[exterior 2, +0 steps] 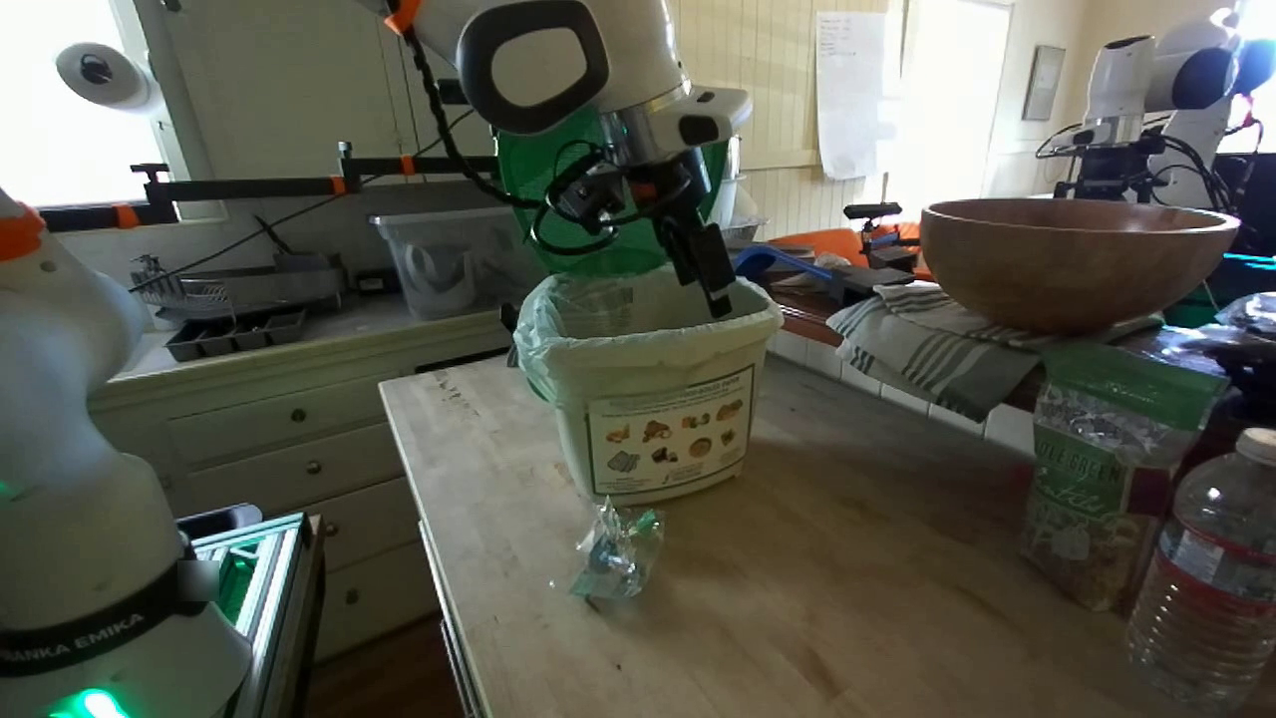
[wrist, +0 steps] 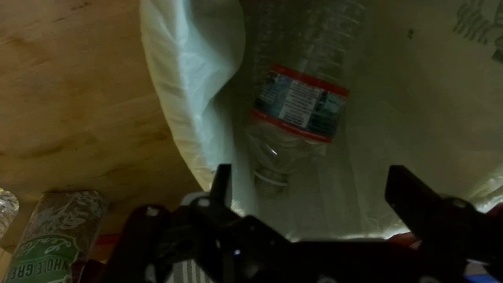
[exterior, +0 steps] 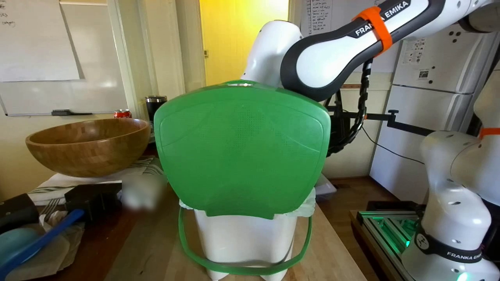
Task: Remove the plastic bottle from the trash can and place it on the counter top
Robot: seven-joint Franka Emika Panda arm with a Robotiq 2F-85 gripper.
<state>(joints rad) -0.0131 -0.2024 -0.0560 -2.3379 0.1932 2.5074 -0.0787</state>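
In the wrist view the plastic bottle (wrist: 301, 104), clear with a red and blue label, lies inside the trash can, its neck toward my jaws. My gripper (wrist: 310, 169) is open and empty, fingers wide apart; the bottle appears beyond them. In an exterior view the gripper (exterior 2: 716, 299) points down at the mouth of the white trash can (exterior 2: 628, 379), its fingertips near the bagged rim. The green lid (exterior: 242, 156) stands raised and hides the gripper in the other exterior view. The trash can (exterior: 246, 244) stands on the wooden counter top (exterior 2: 847, 558). The bottle is hidden in both exterior views.
A crumpled clear plastic bag (exterior 2: 618, 558) lies before the trash can. A food bag (exterior 2: 1097, 489) and another clear bottle (exterior 2: 1206, 588) stand at the counter's side. A wooden bowl (exterior 2: 1077, 264) rests on a striped cloth (exterior 2: 927, 344). The green handle (exterior: 250, 270) hangs low.
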